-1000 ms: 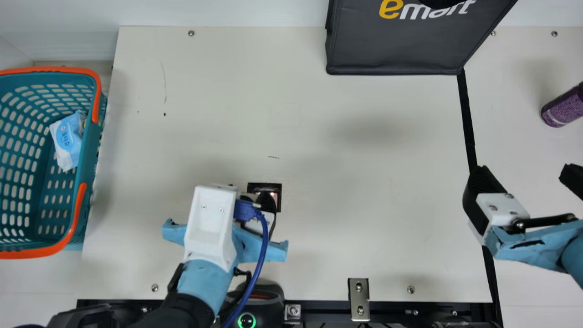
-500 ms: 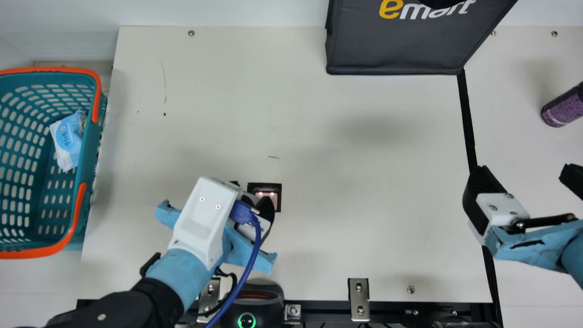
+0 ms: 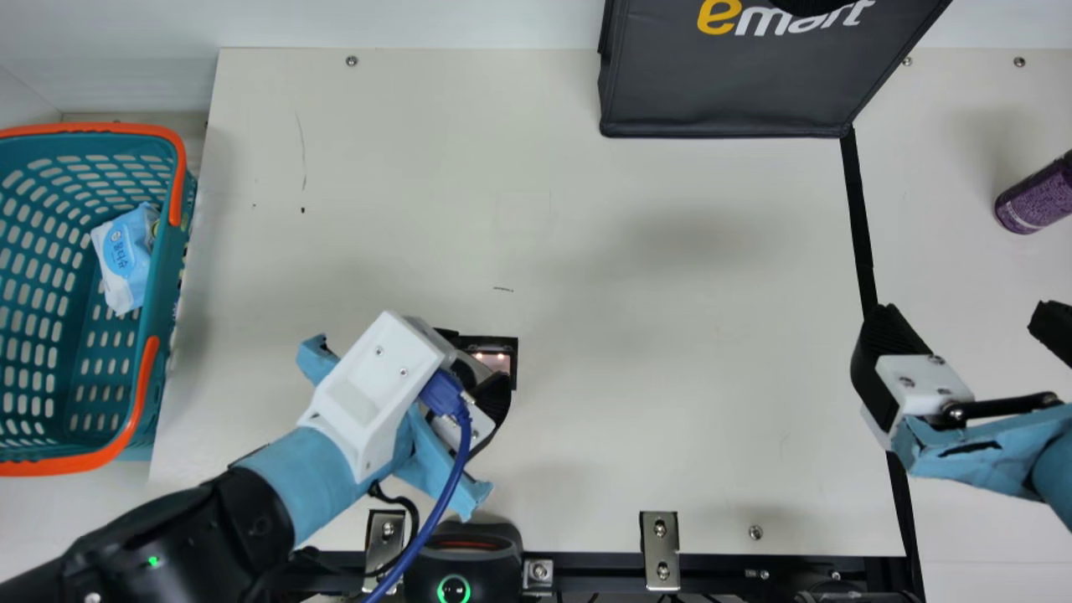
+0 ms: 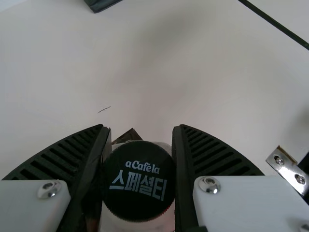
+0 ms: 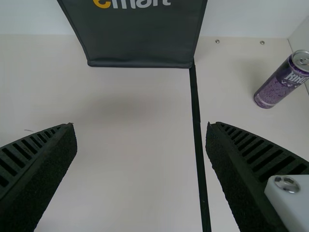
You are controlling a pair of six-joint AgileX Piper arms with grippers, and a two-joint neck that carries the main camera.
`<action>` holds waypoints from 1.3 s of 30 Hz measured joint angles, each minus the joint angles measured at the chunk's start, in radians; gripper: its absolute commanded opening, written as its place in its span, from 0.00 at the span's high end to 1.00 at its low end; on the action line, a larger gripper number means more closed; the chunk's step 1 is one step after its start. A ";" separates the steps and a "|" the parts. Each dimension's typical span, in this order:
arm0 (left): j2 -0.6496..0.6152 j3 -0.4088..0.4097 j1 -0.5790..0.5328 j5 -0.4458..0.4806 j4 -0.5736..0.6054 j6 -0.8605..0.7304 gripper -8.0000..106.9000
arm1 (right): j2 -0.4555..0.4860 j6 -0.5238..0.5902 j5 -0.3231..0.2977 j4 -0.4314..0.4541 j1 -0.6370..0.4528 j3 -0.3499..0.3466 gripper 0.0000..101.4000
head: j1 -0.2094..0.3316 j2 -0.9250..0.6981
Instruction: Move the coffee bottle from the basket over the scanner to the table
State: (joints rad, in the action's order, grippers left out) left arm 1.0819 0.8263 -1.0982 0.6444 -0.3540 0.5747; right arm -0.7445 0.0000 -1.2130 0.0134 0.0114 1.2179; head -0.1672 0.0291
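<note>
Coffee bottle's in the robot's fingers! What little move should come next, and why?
Maybe ease the bottle across the scanner: the left gripper holds it between its fingers, and part of the scanner's lit window shows right beside them.

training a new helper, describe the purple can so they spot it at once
Find the big dark bag at the back of the table. Right of it, across the black strip, stands the can: round, purple and silver-topped, unlike the bag.
</note>
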 measured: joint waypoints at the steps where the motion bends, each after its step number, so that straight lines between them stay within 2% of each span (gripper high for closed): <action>1: -0.003 0.000 0.010 -0.005 0.024 -0.037 1.00 | 0.000 0.000 0.000 0.000 0.000 0.000 0.06 | -0.002 -0.002; 9: -0.029 0.018 0.113 0.001 0.269 -0.399 1.00 | 0.000 0.000 0.000 0.000 0.000 0.000 0.06 | -0.002 0.000; 19: -0.033 0.058 0.248 0.075 0.575 -0.837 1.00 | 0.000 0.000 0.000 0.000 0.000 0.000 0.06 | -0.002 -0.002; 30: 0.004 0.106 0.449 0.208 0.883 -1.313 1.00 | 0.000 0.000 0.000 0.000 0.000 0.000 0.06 | -0.002 -0.002; 39: 0.090 0.133 0.640 0.342 1.122 -1.681 1.00 | 0.000 0.000 0.000 0.000 0.000 0.000 0.06 | -0.002 -0.002</action>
State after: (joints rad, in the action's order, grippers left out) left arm 1.1723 0.9588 -0.4586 0.9868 0.7681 -1.1063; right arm -0.7445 0.0000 -1.2130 0.0134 0.0114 1.2179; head -0.1687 0.0276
